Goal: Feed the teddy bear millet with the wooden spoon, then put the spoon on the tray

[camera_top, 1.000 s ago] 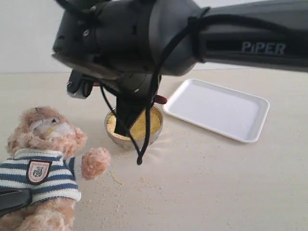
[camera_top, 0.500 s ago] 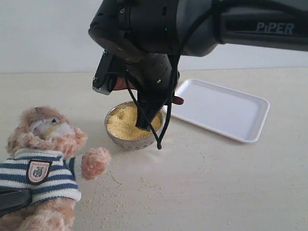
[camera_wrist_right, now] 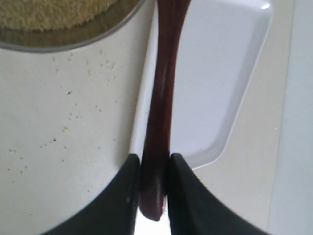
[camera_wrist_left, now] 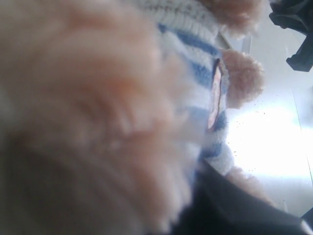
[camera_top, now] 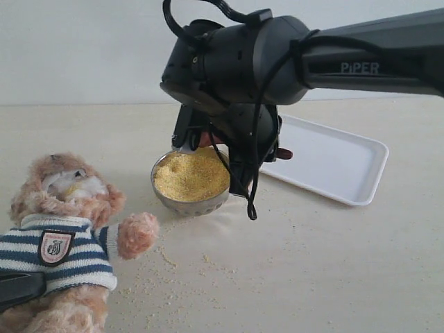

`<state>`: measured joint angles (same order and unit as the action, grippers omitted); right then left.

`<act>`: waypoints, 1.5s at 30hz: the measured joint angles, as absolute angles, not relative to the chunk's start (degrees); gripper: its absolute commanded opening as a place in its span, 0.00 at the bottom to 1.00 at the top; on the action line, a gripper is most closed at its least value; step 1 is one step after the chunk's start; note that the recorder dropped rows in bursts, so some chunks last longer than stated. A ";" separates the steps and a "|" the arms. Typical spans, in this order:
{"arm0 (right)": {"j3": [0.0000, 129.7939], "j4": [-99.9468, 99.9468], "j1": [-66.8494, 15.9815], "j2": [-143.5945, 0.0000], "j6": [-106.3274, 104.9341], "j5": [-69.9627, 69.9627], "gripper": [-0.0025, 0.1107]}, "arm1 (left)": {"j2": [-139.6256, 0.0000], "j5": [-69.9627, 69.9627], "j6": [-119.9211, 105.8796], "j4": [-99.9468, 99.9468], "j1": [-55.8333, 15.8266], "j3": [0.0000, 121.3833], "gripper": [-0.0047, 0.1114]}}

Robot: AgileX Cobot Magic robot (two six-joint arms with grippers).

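Between the small round metal bowl (camera_top: 189, 202) of fine yellow millet (camera_top: 191, 175) and the flat white rectangular tray (camera_wrist_right: 220, 73), the right fingers (camera_wrist_right: 124, 188) are clenching the glossy reddish-brown wooden spoon (camera_wrist_right: 164, 88) by its slim handle. On any swing left toward the fluffy light-brown teddy bear (camera_top: 66, 229), that slick handle is likely risking swivelling and spilling grains. I cannot tell whether the left fingers (camera_wrist_left: 234, 215) are gripping.

A pale cream table (camera_top: 333, 263) carries a small round metal bowl (camera_top: 186, 207) heaped with fine yellow millet (camera_top: 189, 177). Just beside the bowl, to the right, lies a flat white rectangular tray (camera_top: 343, 166). A fluffy light-brown teddy bear (camera_top: 66, 239) in a navy-and-white striped shirt sits at the near left. Loose yellow grains (camera_top: 173, 267) are scattered near its paw.
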<state>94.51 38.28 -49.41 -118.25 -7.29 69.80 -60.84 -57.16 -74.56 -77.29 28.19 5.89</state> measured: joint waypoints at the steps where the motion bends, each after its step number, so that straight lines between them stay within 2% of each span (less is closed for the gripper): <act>1: 93.97 38.28 -49.14 -118.28 -7.29 69.80 0.02 | -60.84 -57.16 -74.56 -77.29 28.19 5.89 0.08; 25: 92.64 38.28 -49.14 -121.77 -7.40 69.80 0.02 | -60.84 -57.16 -74.56 -77.29 28.19 5.89 0.08; 45: 92.64 42.26 -49.14 -122.25 -7.86 63.13 0.02 | -60.84 -57.16 -74.56 -77.29 28.19 5.89 0.08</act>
